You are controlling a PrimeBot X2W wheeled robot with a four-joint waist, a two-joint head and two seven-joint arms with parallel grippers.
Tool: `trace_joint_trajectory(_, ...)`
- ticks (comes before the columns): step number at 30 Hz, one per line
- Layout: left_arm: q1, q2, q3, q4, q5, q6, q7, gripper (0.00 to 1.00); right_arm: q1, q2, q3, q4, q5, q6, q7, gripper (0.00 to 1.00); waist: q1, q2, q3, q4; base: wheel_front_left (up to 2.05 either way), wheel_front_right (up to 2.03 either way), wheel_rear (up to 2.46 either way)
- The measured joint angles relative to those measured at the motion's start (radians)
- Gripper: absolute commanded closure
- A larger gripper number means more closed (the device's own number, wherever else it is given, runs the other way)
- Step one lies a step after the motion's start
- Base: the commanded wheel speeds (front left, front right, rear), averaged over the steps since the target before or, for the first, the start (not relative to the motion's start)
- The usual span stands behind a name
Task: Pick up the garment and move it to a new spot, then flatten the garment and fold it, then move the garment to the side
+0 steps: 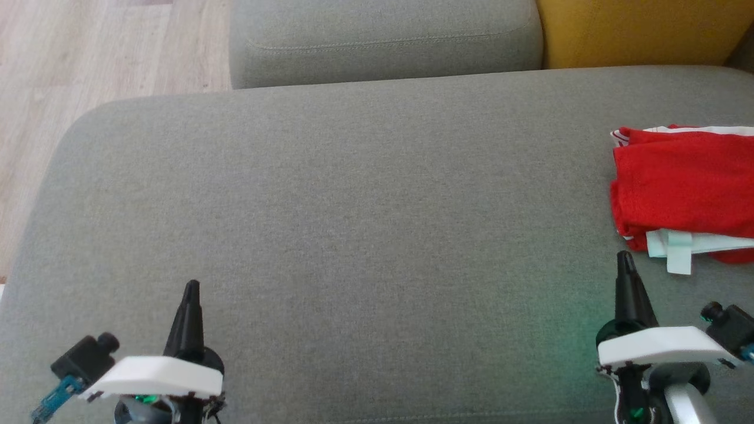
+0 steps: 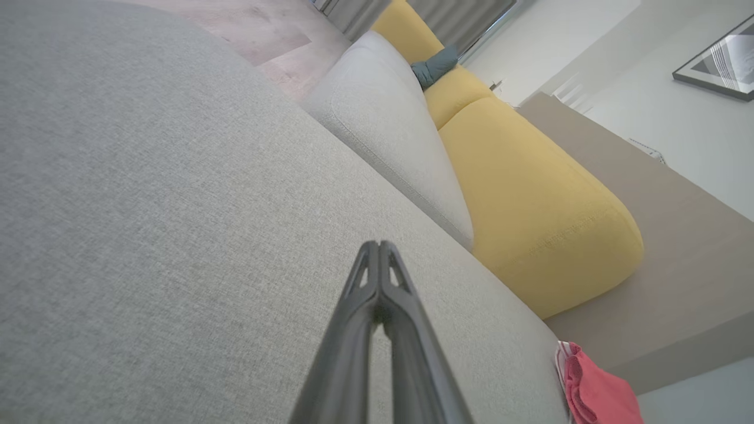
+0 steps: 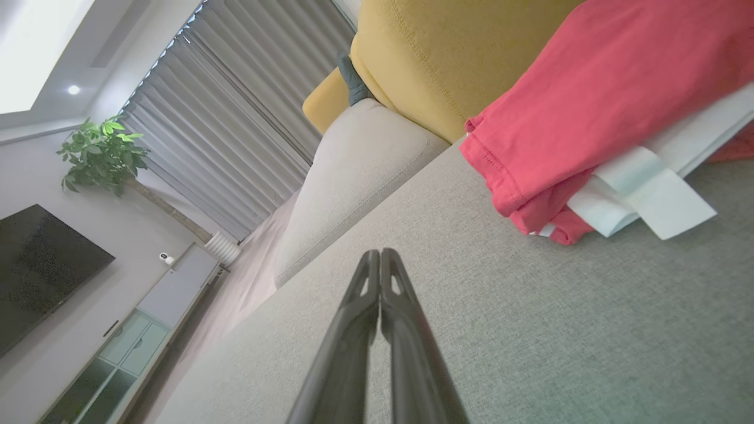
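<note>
The red garment (image 1: pixel 683 182) lies folded at the sofa seat's (image 1: pixel 353 206) right edge. My left hand (image 1: pixel 192 287) and right hand (image 1: pixel 623 257) are pinched closed and empty. I judge nothing is left to do.

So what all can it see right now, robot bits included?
garment: one, red with white trim, folded, right edge of the sofa seat
sofa seat: one, grey, front
grey cushion: one, behind the seat
yellow cushion: one, beside the grey one
floor: pale wood, far left
curtains: grey, far side of room
potted plant: one, green, by the curtains
television: one, black, on the wall
framed picture: one, dark, white wall
left claw: one, dark, shut, empty, lower left
right claw: one, dark, shut, empty, just short of the garment
</note>
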Motion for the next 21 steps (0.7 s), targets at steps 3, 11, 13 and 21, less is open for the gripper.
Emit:
trace_joint_trajectory(3,0.0,0.0,0.009,0.001,-0.032,-0.001,0.009,1.0,0.0,0.0,-0.007,-0.001,0.034,0.0,0.007,1.0,0.0,0.0,0.0,0.0,0.0,0.0,0.0)
trace_joint_trajectory(11,-0.007,0.001,0.022,0.01,-0.112,-0.009,0.027,1.0,0.0,-0.001,-0.018,-0.003,0.125,0.0,0.03,1.0,0.0,0.0,0.0,0.001,0.0,0.0,0.0)
trace_joint_trajectory(13,-0.017,0.001,0.024,0.015,-0.133,-0.009,0.035,1.0,-0.001,-0.001,-0.02,-0.004,0.146,0.0,0.032,1.0,0.0,0.0,0.0,0.001,0.0,0.0,0.0)
trace_joint_trajectory(21,-0.024,0.001,0.033,0.022,-0.214,-0.01,0.06,1.0,-0.001,-0.001,-0.03,-0.004,0.238,0.0,0.057,1.0,0.0,0.0,-0.001,0.001,0.0,0.0,0.0)
